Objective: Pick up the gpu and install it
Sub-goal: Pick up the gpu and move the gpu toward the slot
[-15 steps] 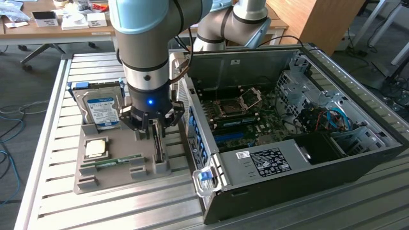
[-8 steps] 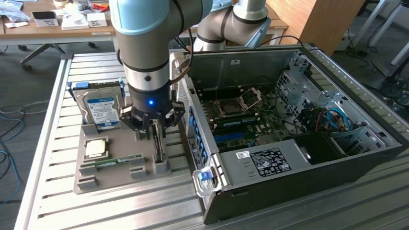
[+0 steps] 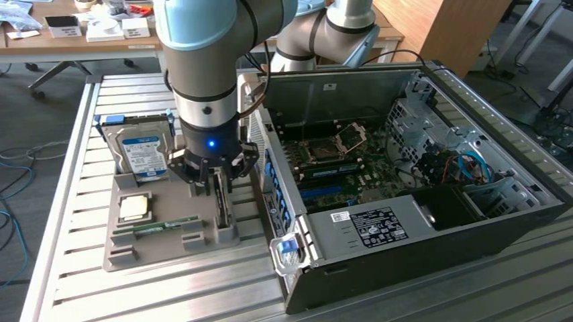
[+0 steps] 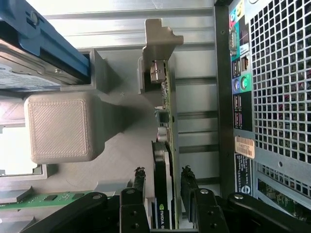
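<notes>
A grey printed holder tray (image 3: 125,253) is set on the slatted aluminium table (image 3: 134,298). In it a blue-labelled hard drive (image 3: 143,153) is stood upright, a CPU chip (image 3: 134,206) is laid flat, and a green RAM stick (image 3: 168,226) is seated just beside the chip. Toward the exterior view's right, an open computer case (image 3: 519,208) is laid on its side, with its motherboard (image 3: 358,171) and labelled power supply (image 3: 376,227) exposed. The case's rear port panel (image 4: 239,73) is seen in the wrist view.

Bright, even light; soft shadows
</notes>
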`<state>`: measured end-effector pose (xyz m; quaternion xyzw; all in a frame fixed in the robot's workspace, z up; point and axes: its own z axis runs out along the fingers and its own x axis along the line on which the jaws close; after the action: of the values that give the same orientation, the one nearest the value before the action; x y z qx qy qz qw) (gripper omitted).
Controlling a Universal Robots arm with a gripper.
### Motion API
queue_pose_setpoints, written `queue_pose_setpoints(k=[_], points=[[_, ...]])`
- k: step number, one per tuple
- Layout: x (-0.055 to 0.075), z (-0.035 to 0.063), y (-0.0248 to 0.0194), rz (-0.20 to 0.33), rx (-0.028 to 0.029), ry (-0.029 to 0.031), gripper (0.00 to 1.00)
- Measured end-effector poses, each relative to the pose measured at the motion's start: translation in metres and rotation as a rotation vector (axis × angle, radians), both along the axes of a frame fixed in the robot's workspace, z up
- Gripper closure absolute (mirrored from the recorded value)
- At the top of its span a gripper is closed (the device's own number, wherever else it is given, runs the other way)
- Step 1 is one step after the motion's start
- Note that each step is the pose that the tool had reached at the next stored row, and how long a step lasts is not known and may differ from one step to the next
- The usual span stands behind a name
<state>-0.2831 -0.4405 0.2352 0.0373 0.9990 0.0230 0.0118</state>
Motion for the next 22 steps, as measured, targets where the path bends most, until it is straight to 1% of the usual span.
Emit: queue_pose_setpoints(k=[13, 22], points=[[-0.0015, -0.0059, 0.0028, 0.000, -0.0003, 0.0003, 0.57], [-0.0003, -0.0074, 0.0030, 0.000, -0.0002, 0.0002, 0.57]])
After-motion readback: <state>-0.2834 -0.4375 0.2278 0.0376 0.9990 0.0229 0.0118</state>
